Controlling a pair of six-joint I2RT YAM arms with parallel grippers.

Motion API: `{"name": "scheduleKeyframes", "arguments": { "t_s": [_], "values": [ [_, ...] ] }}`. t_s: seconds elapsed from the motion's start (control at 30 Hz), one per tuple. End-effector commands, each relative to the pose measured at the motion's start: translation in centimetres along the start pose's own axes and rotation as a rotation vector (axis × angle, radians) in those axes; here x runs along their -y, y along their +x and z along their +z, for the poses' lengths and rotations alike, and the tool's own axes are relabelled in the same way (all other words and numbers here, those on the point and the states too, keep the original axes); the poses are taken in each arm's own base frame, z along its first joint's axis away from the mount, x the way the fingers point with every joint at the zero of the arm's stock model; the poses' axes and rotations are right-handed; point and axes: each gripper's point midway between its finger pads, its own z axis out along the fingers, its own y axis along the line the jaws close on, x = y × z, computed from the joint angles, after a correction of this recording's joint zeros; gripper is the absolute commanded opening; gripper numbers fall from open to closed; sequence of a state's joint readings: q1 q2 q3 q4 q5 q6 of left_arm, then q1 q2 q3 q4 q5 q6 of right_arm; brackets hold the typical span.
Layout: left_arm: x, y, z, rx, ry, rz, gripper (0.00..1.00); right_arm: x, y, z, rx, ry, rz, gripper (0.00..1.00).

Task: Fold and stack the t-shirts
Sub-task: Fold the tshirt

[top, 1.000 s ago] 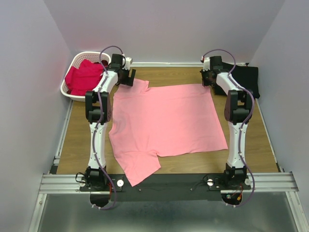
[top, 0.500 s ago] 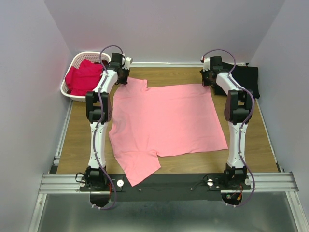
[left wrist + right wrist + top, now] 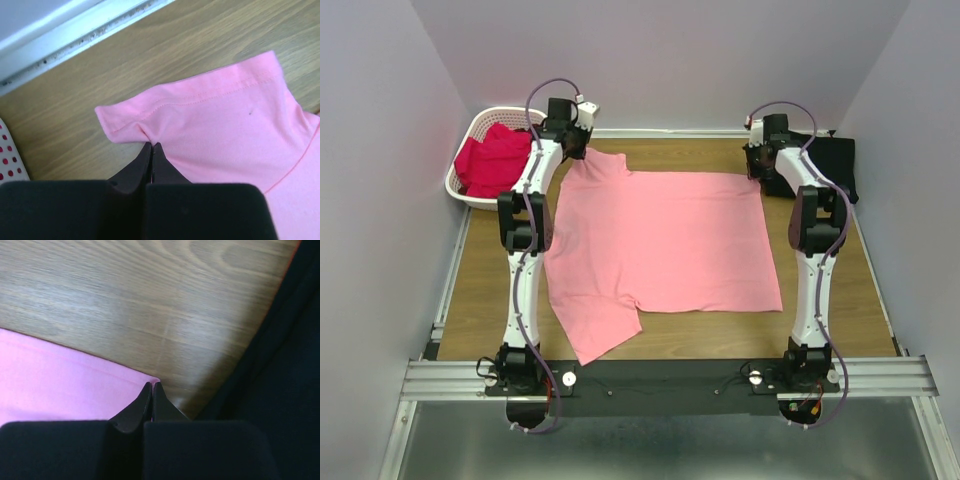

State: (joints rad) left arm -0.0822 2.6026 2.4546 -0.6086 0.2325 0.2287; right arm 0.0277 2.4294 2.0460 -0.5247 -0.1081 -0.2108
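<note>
Top external: pink t-shirt (image 3: 660, 240) gripped along its far side.
Left end effector (image 3: 151, 150) clamps the sleeve (image 3: 165, 107), right end effector (image 3: 151, 389) the hem corner (image 3: 140, 382); cloth spreads toward the worktop's (image 3: 490, 290) near edge.

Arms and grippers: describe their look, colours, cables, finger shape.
The left arm and right arm match: white links, black joint housings, a thin purple cable looping along each. The left gripper and right gripper are black, with fingers tapering to narrow tips from a blocky black body.
</note>
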Motion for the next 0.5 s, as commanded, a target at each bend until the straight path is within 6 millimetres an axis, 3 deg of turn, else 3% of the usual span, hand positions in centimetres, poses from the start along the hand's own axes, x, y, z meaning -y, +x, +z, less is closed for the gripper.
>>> {"name": "scheduleKeyframes", "arguments": {
  "t_s": [0.0,0.03,0.07,0.1,0.17,0.2,0.37,0.47],
  "values": [
    [0.3,-7.2,-4.8,0.192,0.027,0.093,0.0,0.8,0.1,-0.5,-0.028,0.003,0.001,0.01],
    [0.5,-7.5,-5.3,0.199,0.031,0.097,0.0,0.8,-0.4,-0.8,-0.013,0.002,-0.001,0.01],
    [0.6,-8.9,-6.9,0.237,0.028,0.107,0.0,0.7,-1.0,-1.1,0.001,-0.006,-0.005,0.0],
    [1.0,-8.0,-6.8,0.219,0.045,0.103,0.0,0.8,-1.9,-1.8,0.025,-0.007,-0.008,0.0],
    [1.0,-8.9,-8.5,0.238,0.037,0.111,0.0,0.7,-2.6,-2.6,0.046,-0.016,-0.011,0.01],
    [1.3,-8.2,-8.5,0.222,0.049,0.114,0.0,0.6,-3.1,-3.2,0.058,-0.026,-0.013,0.01],
    [1.9,-7.7,-10.5,0.214,0.071,0.13,0.0,0.2,-3.2,-4.7,0.07,-0.049,-0.03,0.01],
    [2.3,-6.4,-10.7,0.188,0.089,0.133,0.0,-0.1,-2.7,-5.2,0.06,-0.057,-0.041,0.01]
  ]
}}
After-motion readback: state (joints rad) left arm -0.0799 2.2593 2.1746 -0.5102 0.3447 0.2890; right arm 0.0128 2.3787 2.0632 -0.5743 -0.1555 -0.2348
